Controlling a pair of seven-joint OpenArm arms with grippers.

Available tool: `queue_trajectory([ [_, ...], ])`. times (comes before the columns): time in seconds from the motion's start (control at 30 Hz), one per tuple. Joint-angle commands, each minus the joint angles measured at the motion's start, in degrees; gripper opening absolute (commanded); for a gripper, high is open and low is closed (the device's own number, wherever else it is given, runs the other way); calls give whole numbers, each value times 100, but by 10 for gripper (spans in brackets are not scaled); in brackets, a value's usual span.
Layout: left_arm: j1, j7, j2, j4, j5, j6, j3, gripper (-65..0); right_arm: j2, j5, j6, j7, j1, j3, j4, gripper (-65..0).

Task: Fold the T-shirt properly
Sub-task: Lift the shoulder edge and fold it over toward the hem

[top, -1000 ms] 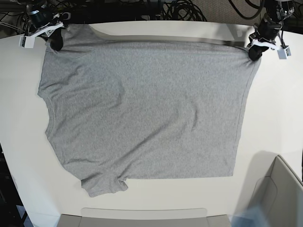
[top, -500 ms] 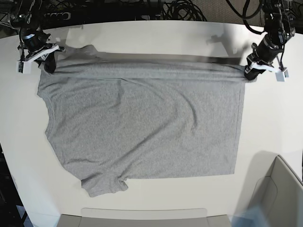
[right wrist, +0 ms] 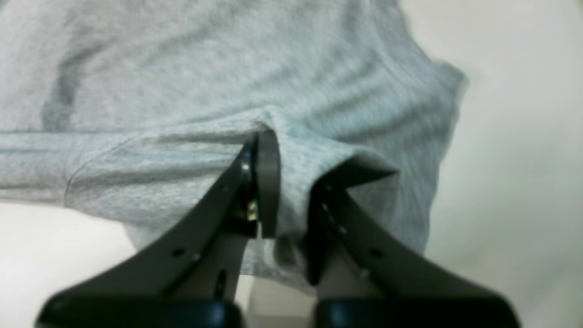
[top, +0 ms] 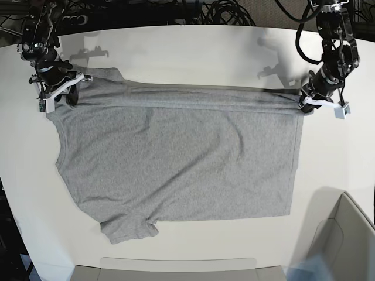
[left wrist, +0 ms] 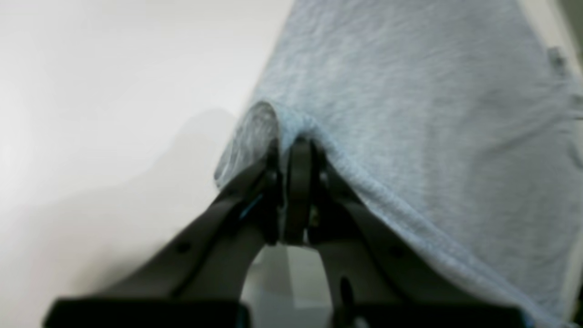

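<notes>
Both my clenched grippers, left gripper (top: 306, 104) and right gripper (top: 69, 93), are dragging the T-shirt's (top: 176, 158) far edge nearer, folding it crosswise over the body.

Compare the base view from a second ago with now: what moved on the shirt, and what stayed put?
Both grippers, the right gripper and the left gripper, shut on the T-shirt, carried its far edge toward the camera, rolling a fold over the top. The far corners drew inward, exposing more table behind. No grip was released or newly taken. The near hem and the lower sleeve lie as before.
</notes>
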Motion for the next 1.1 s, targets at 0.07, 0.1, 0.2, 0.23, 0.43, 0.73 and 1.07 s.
queue_trajectory([
  [0.07,-240,-135,-120,105,163,-9,-2,-650,73,-225,-12,147,262,-113,102,-650],
  [0.1,-319,-135,-111,105,189,-9,-2,-650,73,-339,-12,147,358,-139,102,-650],
  [0.2,-468,-135,-111,105,269,-9,-2,-650,73,-577,-12,147,569,-175,102,-650],
  [0.23,-521,-135,-111,96,277,-9,-2,-650,73,-621,-12,147,666,-175,102,-650],
  [0.43,-846,-153,-111,-115,497,-18,244,-650,117,-796,-12,147,1158,-412,-311,-650],
  [0.73,-1611,-223,-111,-739,831,-18,622,-650,126,-805,-12,569,1809,-693,-1278,-650],
  [1.07,-2165,-460,-111,-1610,831,-45,666,-650,504,-805,-21,1229,2442,-1133,-2430,-650],
])
